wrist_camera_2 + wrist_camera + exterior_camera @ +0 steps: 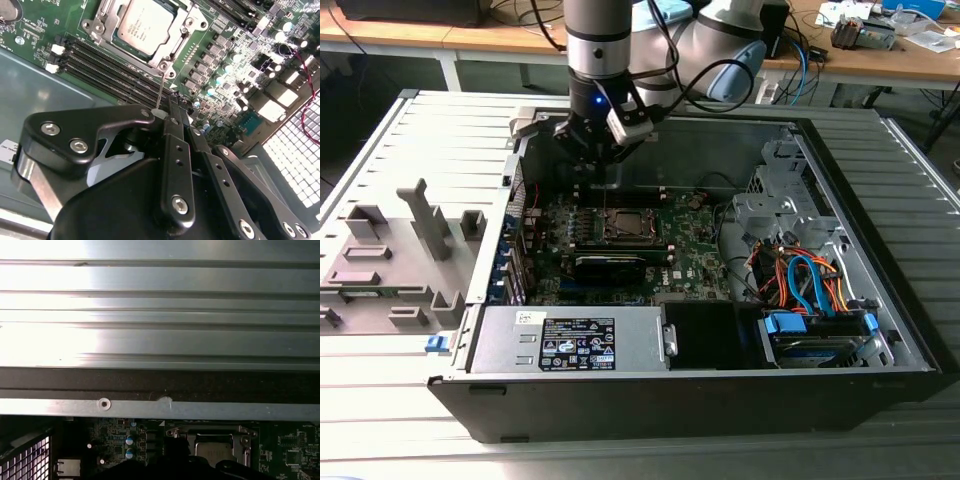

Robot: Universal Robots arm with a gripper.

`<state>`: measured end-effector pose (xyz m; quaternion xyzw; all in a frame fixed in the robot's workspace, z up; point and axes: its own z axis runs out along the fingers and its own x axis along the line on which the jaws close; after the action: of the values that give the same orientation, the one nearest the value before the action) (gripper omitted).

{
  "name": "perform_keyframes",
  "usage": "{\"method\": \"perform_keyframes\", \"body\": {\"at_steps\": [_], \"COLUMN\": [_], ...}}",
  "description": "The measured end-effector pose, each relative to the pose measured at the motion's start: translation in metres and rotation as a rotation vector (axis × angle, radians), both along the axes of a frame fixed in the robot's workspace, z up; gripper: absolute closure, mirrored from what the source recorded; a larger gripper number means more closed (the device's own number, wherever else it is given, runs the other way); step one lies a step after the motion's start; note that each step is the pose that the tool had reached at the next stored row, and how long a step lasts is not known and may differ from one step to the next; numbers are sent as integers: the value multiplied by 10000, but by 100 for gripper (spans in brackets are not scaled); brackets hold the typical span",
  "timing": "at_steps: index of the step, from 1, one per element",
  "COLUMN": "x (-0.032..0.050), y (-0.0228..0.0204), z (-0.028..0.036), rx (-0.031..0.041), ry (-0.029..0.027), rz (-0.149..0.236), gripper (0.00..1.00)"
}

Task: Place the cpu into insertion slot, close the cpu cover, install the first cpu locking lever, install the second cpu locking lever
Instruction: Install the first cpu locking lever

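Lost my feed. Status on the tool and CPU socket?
Tool shut on thin lever. CPU seated in insertion slot, cover down. Nothing blocking.

Electronics lab or workshop. Open computer case [700, 250] lies on ribbed metal bench [380, 160]. Cluttered wooden desk [880, 62] with cables [807, 60] across the frame's top.

We see broad ribbed grey metal panels [160, 315] running across at twelve o'clock, with a dark band and a silver case rail [210, 410] beneath, a screw [103, 403] at its nine o'clock end. At six o'clock sits the insertion slot [215, 447], the cpu [214, 451] inside its metal frame, on the green motherboard [285, 450]. A perforated grille [25, 460] lies at seven o'clock.
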<state>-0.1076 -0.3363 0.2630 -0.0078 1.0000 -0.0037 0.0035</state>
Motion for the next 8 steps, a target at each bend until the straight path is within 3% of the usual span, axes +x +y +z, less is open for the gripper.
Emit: {"method": "perform_keyframes", "body": {"at_steps": [8], "x": [33], "y": [0], "z": [0], "rx": [0], "ry": [0], "rz": [0], "gripper": [89]}}
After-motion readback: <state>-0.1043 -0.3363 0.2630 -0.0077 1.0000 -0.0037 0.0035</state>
